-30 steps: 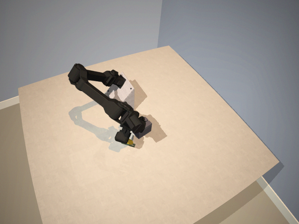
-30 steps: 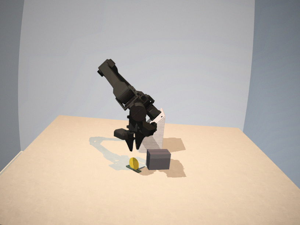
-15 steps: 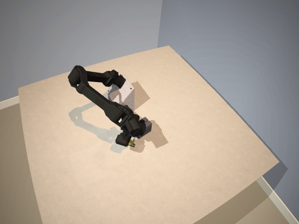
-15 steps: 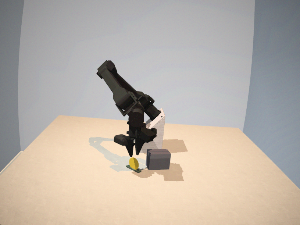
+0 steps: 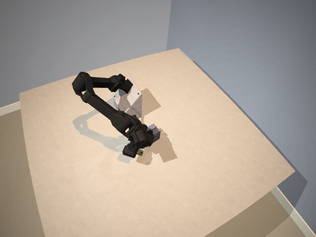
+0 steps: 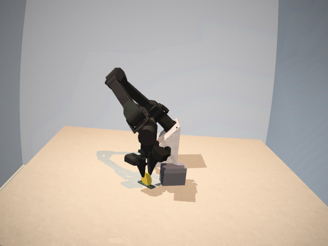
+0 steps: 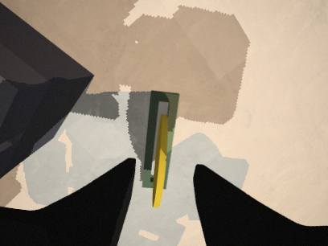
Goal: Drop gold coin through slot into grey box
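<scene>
A beige table [image 6: 238, 201] is filling most of the exterior view, its far edge meeting the blue-grey wall. Near the middle of the frame, a shallow dark-green holder [image 6: 150, 186] is lying on the tabletop with a gold coin [image 6: 146, 179] standing on edge in it. Just right of it, a closed grey box [image 6: 173, 176] is sitting on the surface. Behind both, a pale grey wedge-shaped mount [image 6: 172, 148] is resting on the table. Tan and pale shadows are spreading around them.
</scene>
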Robot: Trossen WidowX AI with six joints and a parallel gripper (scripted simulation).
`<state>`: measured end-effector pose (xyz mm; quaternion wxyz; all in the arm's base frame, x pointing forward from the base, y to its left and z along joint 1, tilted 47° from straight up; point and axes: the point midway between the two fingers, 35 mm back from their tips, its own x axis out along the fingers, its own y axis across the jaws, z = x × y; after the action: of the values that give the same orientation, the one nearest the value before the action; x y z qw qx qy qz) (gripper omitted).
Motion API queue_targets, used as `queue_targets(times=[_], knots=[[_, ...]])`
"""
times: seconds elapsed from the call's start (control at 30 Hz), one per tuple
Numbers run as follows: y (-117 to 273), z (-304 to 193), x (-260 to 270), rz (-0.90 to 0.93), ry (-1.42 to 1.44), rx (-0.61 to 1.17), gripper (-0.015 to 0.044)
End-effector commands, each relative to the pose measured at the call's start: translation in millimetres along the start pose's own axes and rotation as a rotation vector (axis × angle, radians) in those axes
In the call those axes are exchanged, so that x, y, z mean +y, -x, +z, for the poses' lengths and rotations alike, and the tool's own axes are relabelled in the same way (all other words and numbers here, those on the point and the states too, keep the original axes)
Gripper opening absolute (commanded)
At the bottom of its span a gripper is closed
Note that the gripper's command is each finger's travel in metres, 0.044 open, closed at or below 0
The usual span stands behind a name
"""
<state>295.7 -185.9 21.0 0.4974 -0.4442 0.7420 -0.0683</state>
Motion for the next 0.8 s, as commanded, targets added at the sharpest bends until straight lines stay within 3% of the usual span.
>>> queue_targets(times=[0.0,0.57,0.77], knots=[[-7.7,-0.7,1.9,0.002,0.006,0.002,0.0161],[-32.0,-2.5,2.7,0.000,0.006,0.005,0.0161],[-32.0,-2.5,2.7,0.000,0.006,0.005,0.0003]])
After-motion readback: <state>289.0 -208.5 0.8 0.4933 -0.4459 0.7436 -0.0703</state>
